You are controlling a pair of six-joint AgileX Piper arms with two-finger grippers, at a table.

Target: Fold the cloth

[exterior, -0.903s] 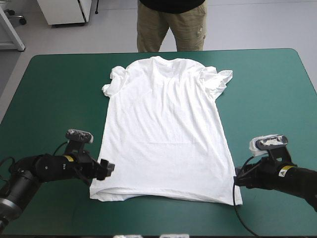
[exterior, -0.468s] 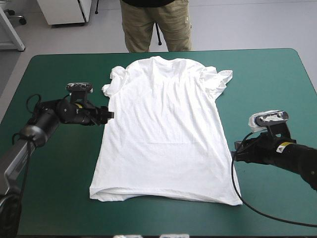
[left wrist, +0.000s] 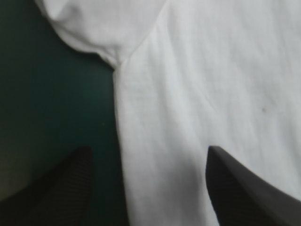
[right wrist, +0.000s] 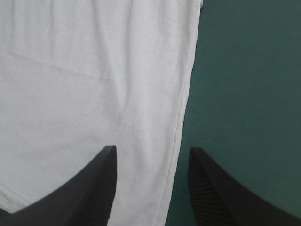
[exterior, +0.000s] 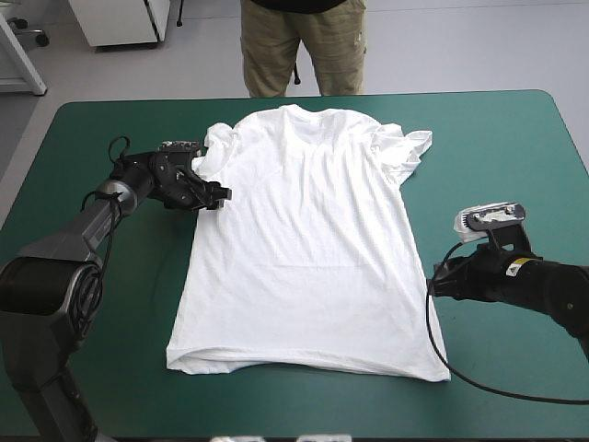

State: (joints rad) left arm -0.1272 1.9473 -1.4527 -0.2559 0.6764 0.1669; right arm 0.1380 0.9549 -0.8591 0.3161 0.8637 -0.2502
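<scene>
The white T-shirt [exterior: 308, 239] lies spread flat on the teal-green cover, collar toward the far edge and hem toward the near edge. My left gripper [exterior: 221, 195] is open at the shirt's left side, just below the bunched left sleeve [exterior: 210, 152]. In the left wrist view the shirt's side edge [left wrist: 120, 141] runs between the fingers of that gripper [left wrist: 149, 149], with the sleeve [left wrist: 103, 28] ahead. My right gripper [exterior: 433, 285] is open at the shirt's right side edge. In its own view this gripper [right wrist: 153, 149] straddles the shirt's edge [right wrist: 181, 122].
Bare teal-green cover [exterior: 110, 304] stretches to the left of the shirt and another bare band [exterior: 515, 175] to its right. The right sleeve [exterior: 409, 147] lies crumpled near the far edge.
My left gripper has travelled from the near left hem corner along the shirt's left side to the sleeve. My right gripper has shifted slightly toward the far edge along the right side.
</scene>
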